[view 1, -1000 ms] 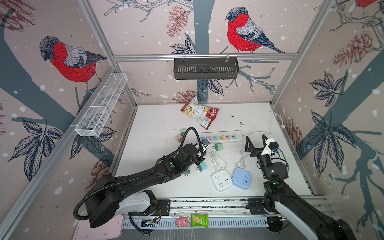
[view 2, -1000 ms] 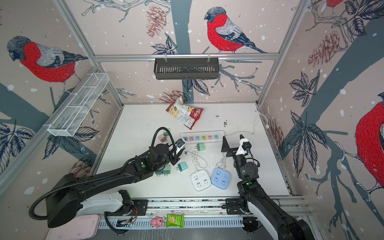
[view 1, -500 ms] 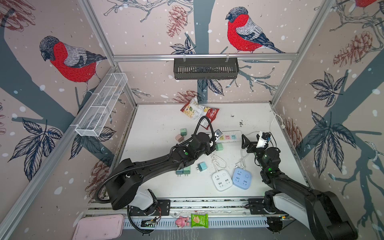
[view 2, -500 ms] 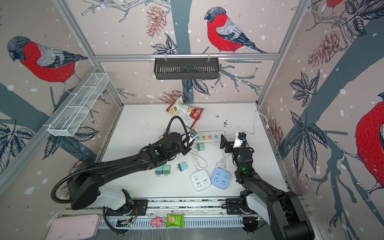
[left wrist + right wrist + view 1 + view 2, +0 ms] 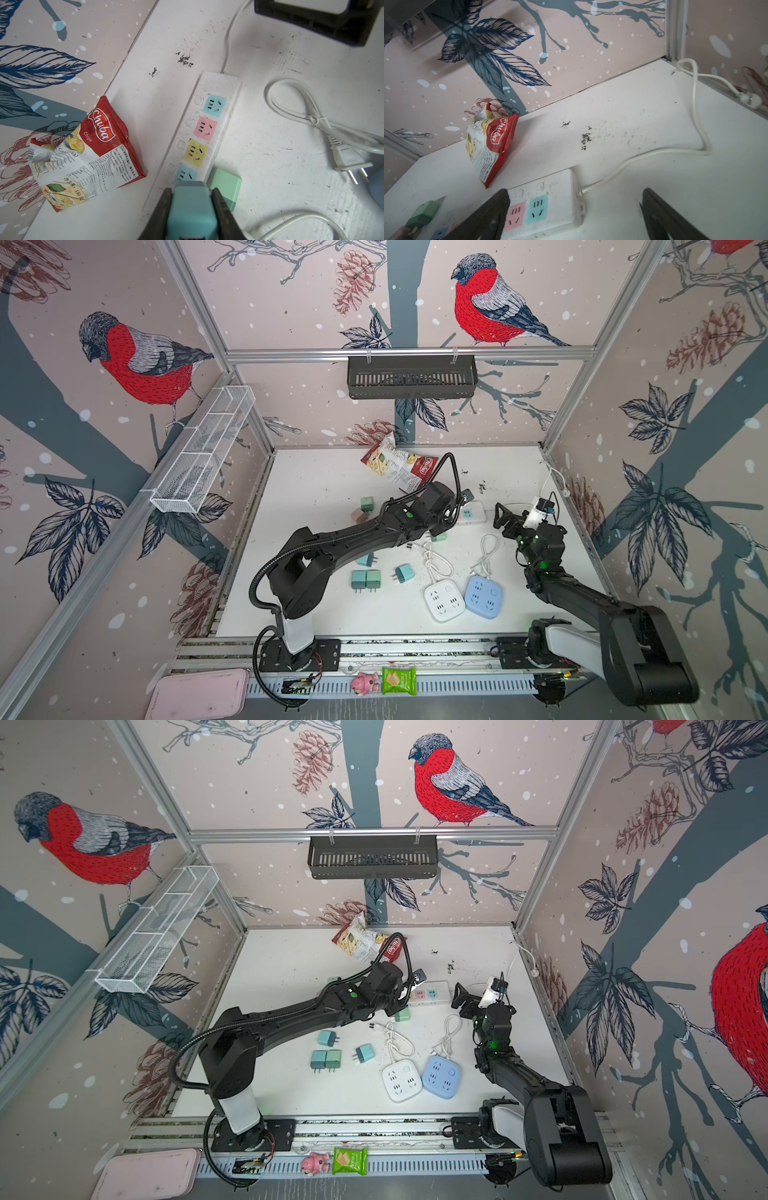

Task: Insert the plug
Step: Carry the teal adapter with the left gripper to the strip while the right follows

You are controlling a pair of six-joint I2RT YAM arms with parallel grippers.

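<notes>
Teal plug (image 5: 192,209) gripped in closed left jaws, poised over the end of the power strip (image 5: 216,87) away from its cord, just by a blue socket (image 5: 187,174). Not seated. Step: lining up. Next move likely needs prongs squared to slots, then a straight press. Right jaws wide open, empty, at strip's cord end.
</notes>
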